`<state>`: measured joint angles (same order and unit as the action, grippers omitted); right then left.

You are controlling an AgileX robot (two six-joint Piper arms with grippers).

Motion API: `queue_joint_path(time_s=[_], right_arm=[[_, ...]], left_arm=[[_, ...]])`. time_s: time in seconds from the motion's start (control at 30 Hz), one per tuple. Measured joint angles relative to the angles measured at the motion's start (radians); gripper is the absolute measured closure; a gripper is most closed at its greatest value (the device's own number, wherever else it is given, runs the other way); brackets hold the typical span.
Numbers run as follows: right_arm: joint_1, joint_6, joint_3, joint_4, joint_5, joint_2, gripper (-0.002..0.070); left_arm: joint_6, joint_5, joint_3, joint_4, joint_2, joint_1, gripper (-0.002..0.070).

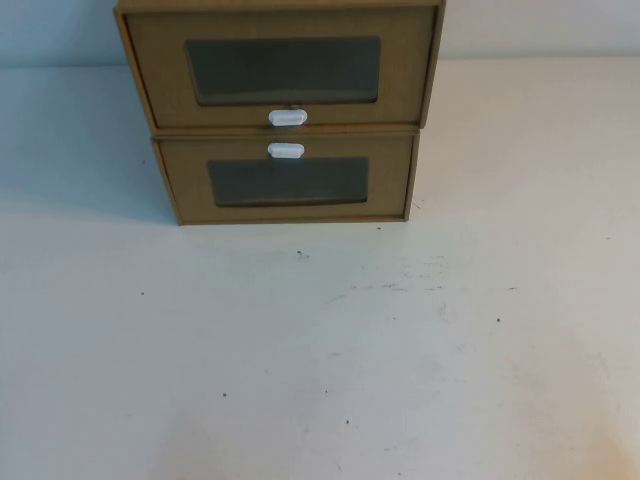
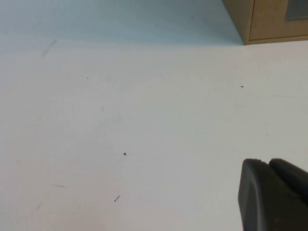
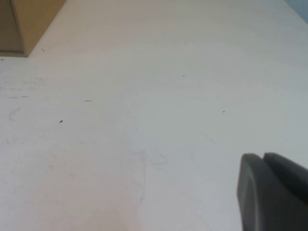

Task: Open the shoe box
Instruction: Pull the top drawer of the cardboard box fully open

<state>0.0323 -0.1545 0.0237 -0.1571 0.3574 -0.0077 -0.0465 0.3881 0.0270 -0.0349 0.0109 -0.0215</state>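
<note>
1. Nothing is open yet. The upper shoe box (image 1: pixel 280 65) sits on the lower shoe box (image 1: pixel 288 178) at the back of the worktop (image 1: pixel 320 350), both fronts flush.
2. The upper handle (image 1: pixel 287 117) and lower handle (image 1: pixel 286 151) are untouched.
3. The left gripper (image 2: pixel 269 166) hangs over bare worktop, well apart from the boxes, jaws together and empty.
4. The right gripper (image 3: pixel 263 161) does likewise on its own side, jaws together and empty.
5. Left to do: approach, grasp a handle, pull.

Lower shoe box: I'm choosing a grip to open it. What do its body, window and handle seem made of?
Body: matte brown cardboard, probably; dull, flat faces. Window: dark translucent plastic, likely; hazy grey look. Handle: smooth white plastic, seemingly; rounded, bright. Left gripper and right gripper, both shut, hover over the table nearby.
</note>
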Motion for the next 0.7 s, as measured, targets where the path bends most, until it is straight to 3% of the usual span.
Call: queue_joint_path(time_s=[0.7], right_arm=[[0.000,0.000,0.000,0.000,0.000,0.000,0.0690]], left_arm=[[0.003,-0.015,0.000,0.028,0.000,0.000,0.0680]])
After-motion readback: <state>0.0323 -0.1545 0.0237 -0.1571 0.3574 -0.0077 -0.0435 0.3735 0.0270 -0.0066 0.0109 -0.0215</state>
